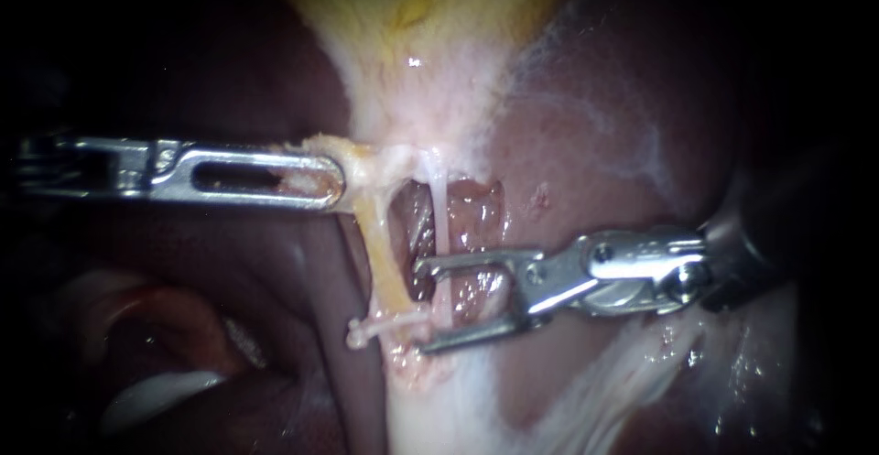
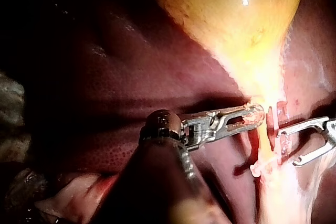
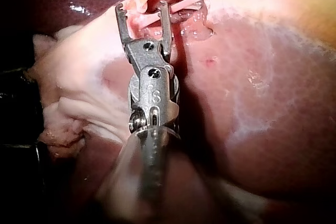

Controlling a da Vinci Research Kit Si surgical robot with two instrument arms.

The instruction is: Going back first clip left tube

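Against dark liver (image 1: 568,373), the left instrument (image 1: 316,178) holds gallbladder (image 1: 430,16) tissue in closed jaws. The right instrument (image 1: 421,307), with the clip (image 1: 366,330) just ahead of its wide jaws, should back straight out without snagging anything.

Left instrument (image 1: 335,180) and right instrument (image 1: 421,307) are bright polished metal; liver (image 1: 623,125) beside the right jaws smooth, wet, glossy; gallbladder (image 1: 430,16) slick; clip (image 1: 366,331) by the right jaws' tip matt, plastic-looking.
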